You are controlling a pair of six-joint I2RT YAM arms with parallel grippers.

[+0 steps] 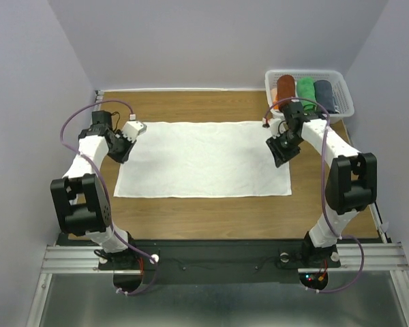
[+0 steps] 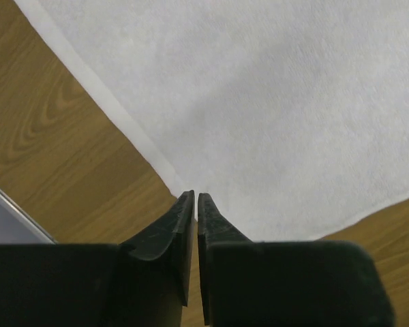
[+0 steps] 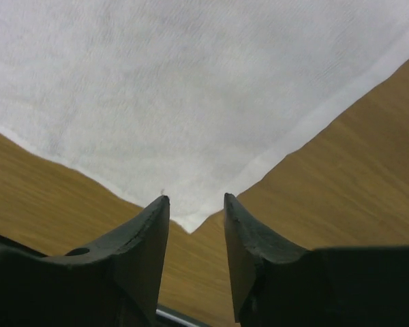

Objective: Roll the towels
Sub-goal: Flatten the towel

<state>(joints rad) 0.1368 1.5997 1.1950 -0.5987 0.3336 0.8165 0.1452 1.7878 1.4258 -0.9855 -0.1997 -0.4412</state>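
The white towel (image 1: 204, 158) lies spread flat on the wooden table. It also shows in the left wrist view (image 2: 273, 102) and in the right wrist view (image 3: 177, 82). The dark slate blue-grey towel (image 1: 324, 93) lies rolled in the basket at the back right. My left gripper (image 1: 125, 153) hovers at the white towel's left edge. Its jaws (image 2: 195, 196) are shut with only a thin gap and hold nothing. My right gripper (image 1: 282, 158) is at the towel's right end. It is open (image 3: 195, 199) and empty, with a towel corner (image 3: 191, 225) showing between its fingertips.
A white plastic basket (image 1: 346, 95) stands at the back right corner. It holds a rolled rust-brown towel (image 1: 285, 88) and a rolled green towel (image 1: 305, 88) beside the blue-grey one. Bare wood (image 1: 204, 214) runs along the near side of the towel.
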